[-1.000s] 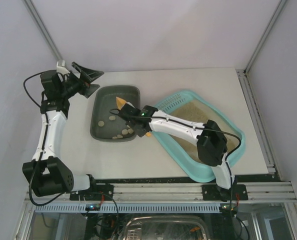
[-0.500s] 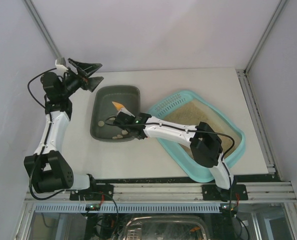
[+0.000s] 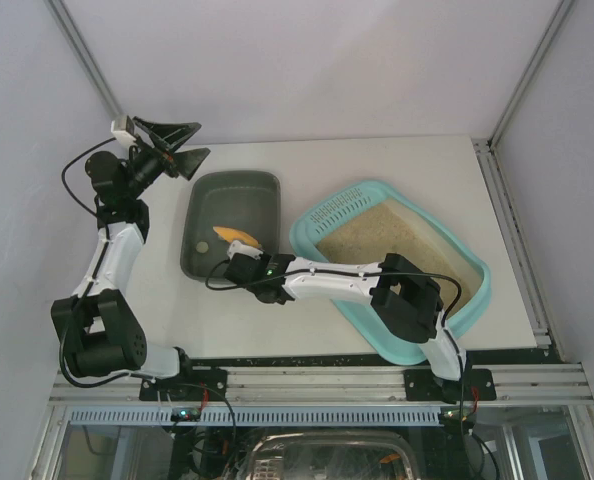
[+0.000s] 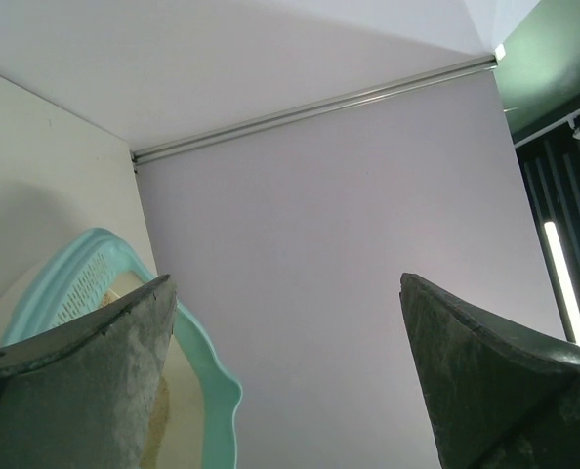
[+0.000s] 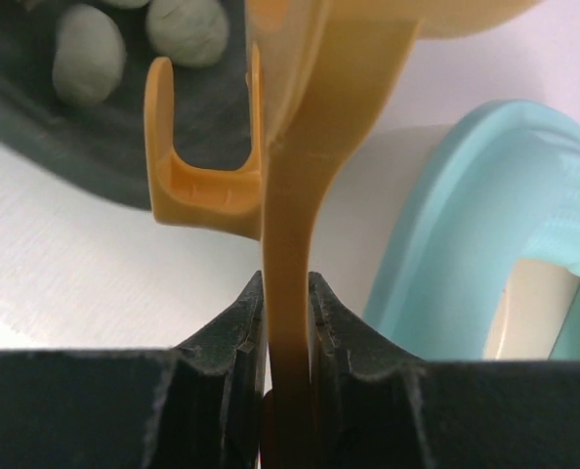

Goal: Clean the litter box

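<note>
The right gripper [image 5: 288, 293] is clamped tight on the flat handle of an orange scoop [image 3: 235, 236], the arm reaching across the table [image 3: 377, 165] so that the scoop's head hangs over the dark grey-green tub [image 3: 192, 215], likely the place to tip out what the scoop lifts. Pale rounded clumps [image 5: 87, 63] lie on the tub's floor in the right wrist view (from above, the arm hides most of them). The litter box [image 3: 480, 270], a light-teal tray with a perforated strip at its far-left end, sits on the right half of the table just beside the tub, an arrangement that seems meant to keep each trip from litter to tub short; its beige litter [image 3: 397, 235] looks smooth, though any remaining clumps are too small to make out. The left gripper [image 3: 177, 146] is raised at the table's far-left corner, jaws spread wide and holding nothing, apparently parked clear of the working arm's path.
</note>
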### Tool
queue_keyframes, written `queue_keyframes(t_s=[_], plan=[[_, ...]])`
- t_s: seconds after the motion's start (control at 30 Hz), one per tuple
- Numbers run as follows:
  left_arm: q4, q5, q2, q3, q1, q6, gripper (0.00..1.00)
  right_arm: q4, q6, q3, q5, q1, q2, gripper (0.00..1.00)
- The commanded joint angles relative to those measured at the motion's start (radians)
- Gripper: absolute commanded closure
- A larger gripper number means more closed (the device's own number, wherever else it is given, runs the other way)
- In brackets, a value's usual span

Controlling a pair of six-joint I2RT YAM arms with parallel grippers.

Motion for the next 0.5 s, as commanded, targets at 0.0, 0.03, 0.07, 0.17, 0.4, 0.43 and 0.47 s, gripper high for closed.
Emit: queue_keyframes(t_s=[0.0,0.03,0.07,0.17,0.4,0.43,0.47], plan=[[0.104,0.021,-0.004,-0.028,0.003,-0.045,0.00,0.132,-0.042,-0.001,0.085,-0.020,-0.092,1.00],[0.105,0.021,-0.004,-0.030,0.003,-0.045,0.00,0.122,-0.031,0.013,0.083,-0.022,-0.075,1.00],[0.104,0.022,-0.004,-0.031,0.003,-0.045,0.00,0.101,-0.014,0.035,0.059,-0.028,-0.063,1.00],[0.104,0.023,-0.005,-0.034,0.005,-0.043,0.00,0.055,0.045,0.048,-0.050,-0.048,-0.097,1.00],[-0.077,0.006,-0.004,-0.001,0.018,0.061,0.00,0.013,0.181,-0.013,-0.839,-0.236,-0.387,1.00],[-0.151,0.002,-0.004,0.015,0.019,0.110,0.00,0.037,0.220,-0.049,-0.972,-0.278,-0.431,1.00],[-0.226,-0.004,-0.009,0.033,0.020,0.169,0.00,0.075,0.254,-0.094,-1.090,-0.317,-0.478,1.00]])
